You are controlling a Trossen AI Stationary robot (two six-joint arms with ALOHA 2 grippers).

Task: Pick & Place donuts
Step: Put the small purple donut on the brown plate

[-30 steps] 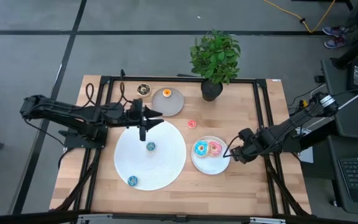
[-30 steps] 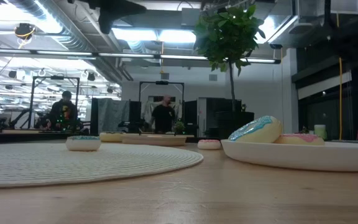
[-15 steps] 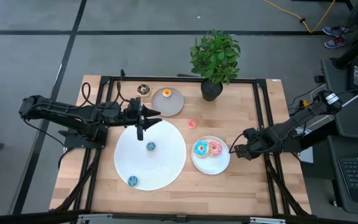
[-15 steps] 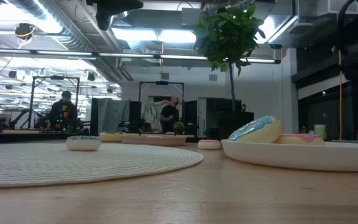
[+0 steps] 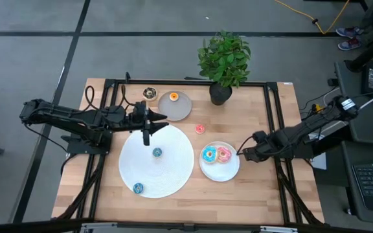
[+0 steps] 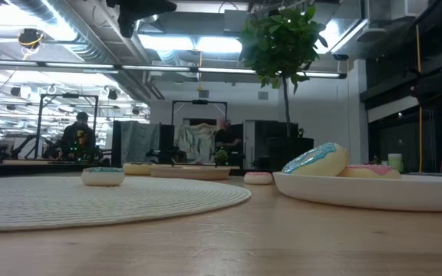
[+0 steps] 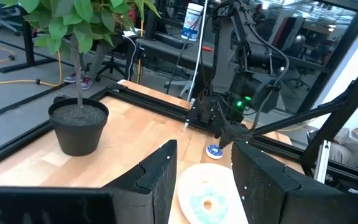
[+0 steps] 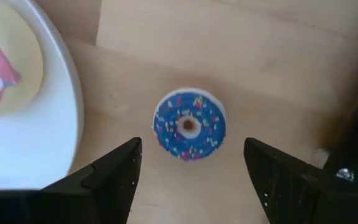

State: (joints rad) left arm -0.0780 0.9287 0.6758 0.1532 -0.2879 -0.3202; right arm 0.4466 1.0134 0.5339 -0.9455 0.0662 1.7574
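While my left gripper (image 5: pixel 147 137) hung open and empty over the far edge of the large white disc (image 5: pixel 173 169), blue (image 5: pixel 208 155) and pink (image 5: pixel 223 154) donuts sat on a white plate (image 5: pixel 220 172). Further right, my right gripper (image 5: pixel 243 153) hovered open over a dark blue donut (image 8: pixel 188 126) on the table.

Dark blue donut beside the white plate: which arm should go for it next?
Right. The right gripper hangs directly over the dark blue donut, fingers open either side of it, just off the white plate. The left gripper is across the table, over the large white disc.
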